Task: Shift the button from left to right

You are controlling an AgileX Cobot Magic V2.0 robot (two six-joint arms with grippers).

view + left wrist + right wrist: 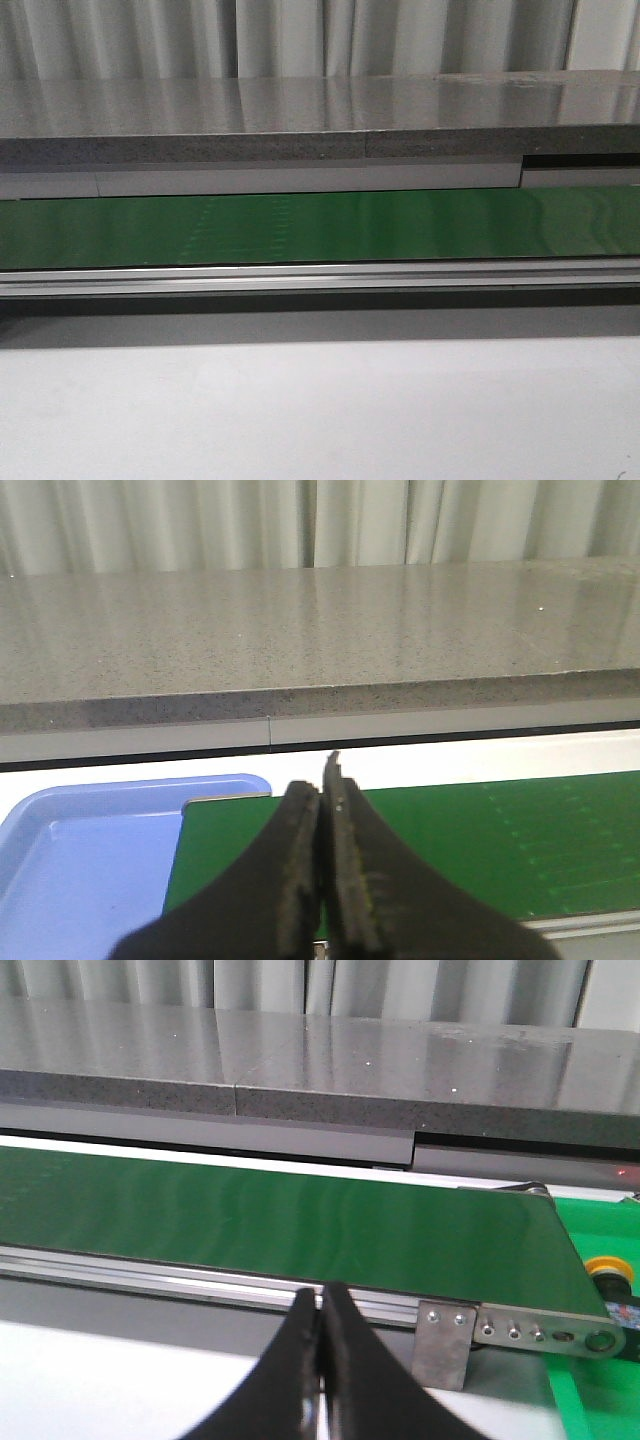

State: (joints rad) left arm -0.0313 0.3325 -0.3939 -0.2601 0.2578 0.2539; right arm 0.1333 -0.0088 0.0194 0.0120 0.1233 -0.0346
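Note:
No button shows on the green belt point(320, 225) in the front view. My left gripper point(322, 783) is shut and empty, held over the belt's left end point(480, 840), beside a blue tray point(80, 850) whose visible part holds nothing. My right gripper point(320, 1298) is shut and empty, in front of the belt's rail near its right end point(250, 1210). A small round yellow cap on a dark body point(606, 1267) shows at the picture's edge, past the belt's right end; I cannot tell whether it is the button. Neither gripper shows in the front view.
A grey stone counter point(300, 110) runs behind the belt, with curtains beyond. An aluminium rail point(320, 278) fronts the belt, with a metal bracket point(445, 1330) at its right end. A white table surface point(320, 410) lies in front. A green surface point(590, 1400) lies at the right.

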